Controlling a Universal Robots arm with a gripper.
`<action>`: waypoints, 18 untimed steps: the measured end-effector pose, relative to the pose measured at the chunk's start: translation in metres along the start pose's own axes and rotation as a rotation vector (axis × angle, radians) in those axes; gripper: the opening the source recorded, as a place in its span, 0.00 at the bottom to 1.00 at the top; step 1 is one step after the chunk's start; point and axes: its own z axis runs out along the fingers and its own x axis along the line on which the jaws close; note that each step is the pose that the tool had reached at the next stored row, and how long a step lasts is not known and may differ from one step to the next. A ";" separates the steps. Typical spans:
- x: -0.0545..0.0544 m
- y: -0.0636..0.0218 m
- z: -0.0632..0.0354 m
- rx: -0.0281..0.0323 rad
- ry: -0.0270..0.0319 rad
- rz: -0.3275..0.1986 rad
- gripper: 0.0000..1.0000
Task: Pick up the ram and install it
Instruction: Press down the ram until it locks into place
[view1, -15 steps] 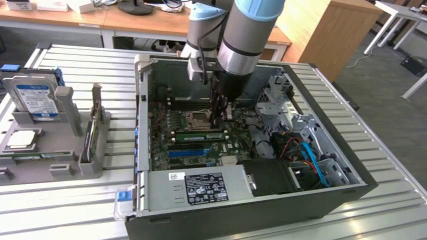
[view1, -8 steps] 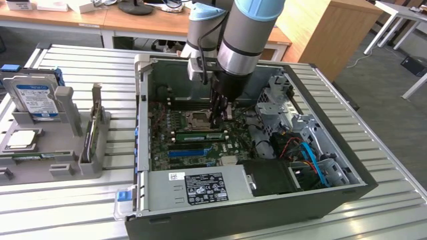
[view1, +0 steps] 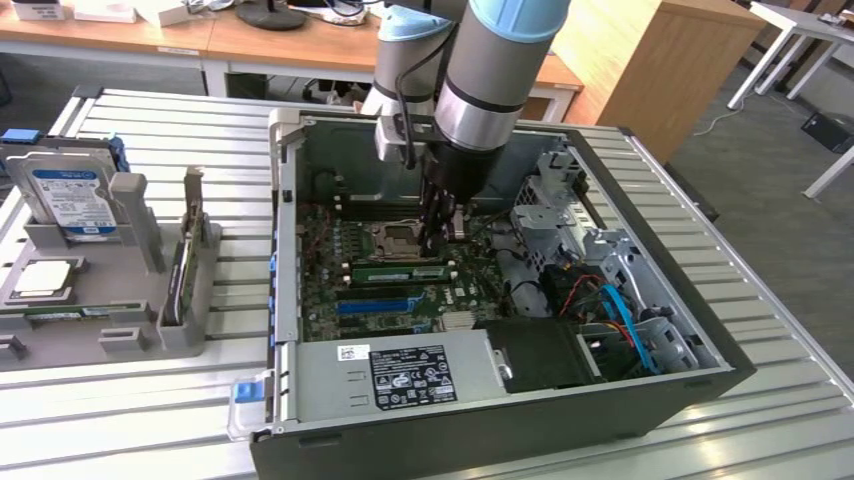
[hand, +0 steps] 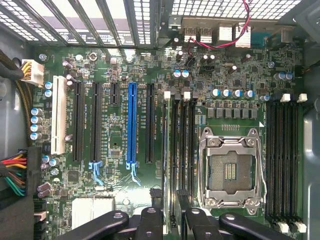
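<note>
The ram is a thin green stick standing in a memory slot on the motherboard, beside the CPU socket. In the wrist view the ram is seen edge-on as a pale green strip running down between my fingers. My gripper hangs inside the open computer case, over the end of the ram nearest the exterior view's right. The black fingers stand on either side of the stick with a gap, so the gripper is open. I cannot tell whether a finger touches the ram.
A grey holder on the exterior view's left carries a hard drive and a card with a metal bracket. Case walls, a power supply, a drive cage and cables ring the motherboard. More black memory slots lie beyond the socket.
</note>
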 end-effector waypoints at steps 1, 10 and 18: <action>0.000 0.0000 0.0000 0.0000 0.0000 0.000 0.25; 0.000 0.0000 0.0000 0.0000 0.0000 0.000 0.11; 0.000 -0.0061 -0.0002 0.0000 0.0000 0.000 0.11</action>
